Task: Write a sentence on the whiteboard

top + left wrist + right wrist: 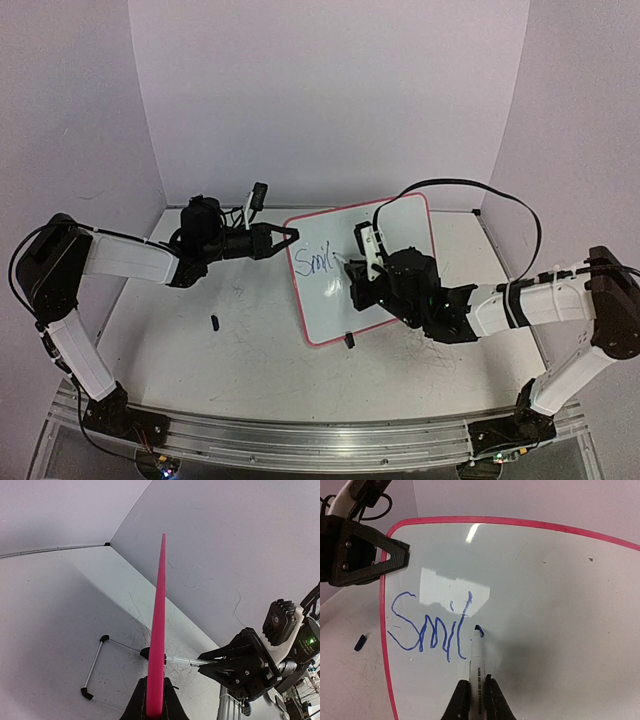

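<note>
The whiteboard [385,262], white with a pink-red rim, stands tilted on the table. My left gripper [290,237] is shut on its left rim; the left wrist view shows the rim [158,630] edge-on between the fingers. My right gripper [476,687] is shut on a white marker [476,655] whose blue tip touches the board face [545,605]. The sentence [432,627] reads "Smil" in blue, with a short new stroke beginning at the tip. It also shows in the top view [318,262]. The right gripper [362,262] sits in front of the board's middle.
A small dark marker cap [214,322] lies on the scuffed tabletop left of the board; it shows in the right wrist view [360,642] too. A black clip foot [350,340] sits at the board's lower edge. A wire stand [97,665] lies behind the board. Purple walls enclose the table.
</note>
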Tool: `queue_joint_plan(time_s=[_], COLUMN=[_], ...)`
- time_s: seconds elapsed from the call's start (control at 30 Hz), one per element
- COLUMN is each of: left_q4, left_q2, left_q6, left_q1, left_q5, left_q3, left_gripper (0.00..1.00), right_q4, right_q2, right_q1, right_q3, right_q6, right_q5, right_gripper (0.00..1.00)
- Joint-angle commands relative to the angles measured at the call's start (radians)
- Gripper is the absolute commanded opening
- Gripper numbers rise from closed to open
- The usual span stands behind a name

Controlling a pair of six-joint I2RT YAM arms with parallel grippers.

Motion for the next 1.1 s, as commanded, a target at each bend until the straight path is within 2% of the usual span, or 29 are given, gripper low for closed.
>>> queue_joint_plan(time_s=[0.0, 1.07], left_q4=[-0.051, -0.052], left_q2=[-0.006, 0.004], left_q6=[0.041, 0.038], left_q1=[-0.031, -0.031], left_q5=[0.035, 0.038], left_q3=[0.007, 0.010], left_gripper=[0.00, 0.00], right_q4=[-0.018, -0.068], right_q2=[0.018, -0.039], right_q1=[-0.005, 0.010], right_q3=[0.031, -0.051], right_q6=[0.003, 0.042], right_q5=[-0.027, 0.001], right_gripper=[0.00, 0.00])
